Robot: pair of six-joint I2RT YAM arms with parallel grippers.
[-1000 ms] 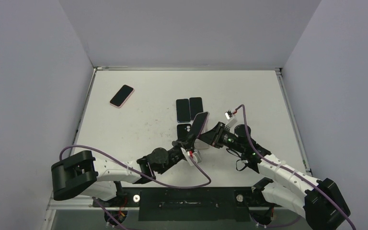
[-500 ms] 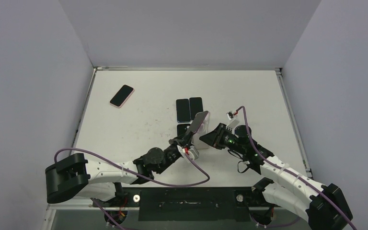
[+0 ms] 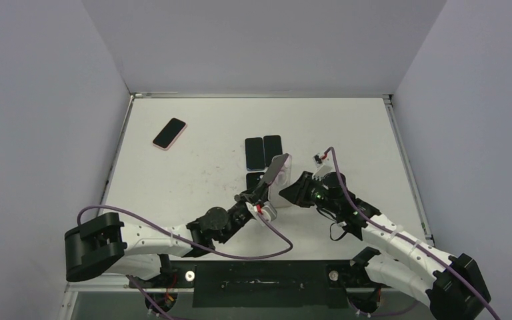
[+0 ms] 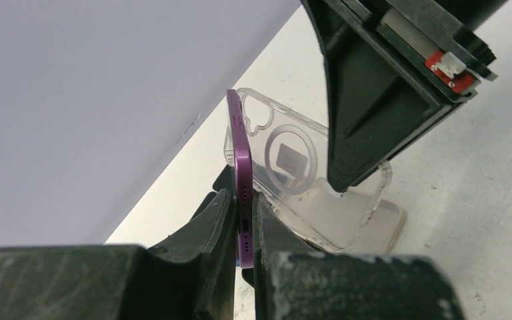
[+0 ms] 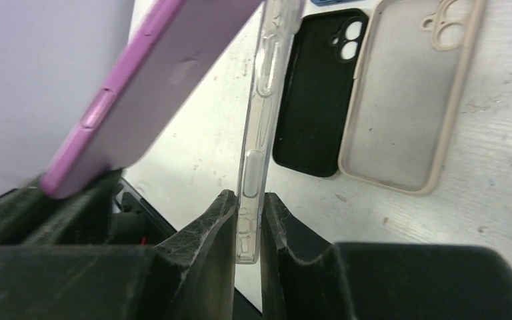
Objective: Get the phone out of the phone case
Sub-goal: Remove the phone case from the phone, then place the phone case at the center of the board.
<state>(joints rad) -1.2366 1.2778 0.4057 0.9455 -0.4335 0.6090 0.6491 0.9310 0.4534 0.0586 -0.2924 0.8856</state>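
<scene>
A purple phone (image 4: 241,167) stands on edge above the table, and my left gripper (image 4: 242,203) is shut on its bottom end. The clear phone case (image 4: 287,157) is apart from the phone, leaning away from it on the right. My right gripper (image 5: 248,210) is shut on the case's (image 5: 261,107) side rim, with the phone (image 5: 140,93) tilting off to its left. In the top view the phone (image 3: 273,173) and case (image 3: 283,175) sit mid-table between the left gripper (image 3: 259,195) and the right gripper (image 3: 293,189).
An empty black case (image 5: 320,93) and an empty beige case (image 5: 407,100) lie flat on the table under the held items. Two dark rectangles (image 3: 263,152) lie just beyond them. A pink-edged phone (image 3: 169,133) rests at the far left.
Both grippers shifted slightly with their loads. The phone has tipped more on edge and now stands apart from the clear case.
</scene>
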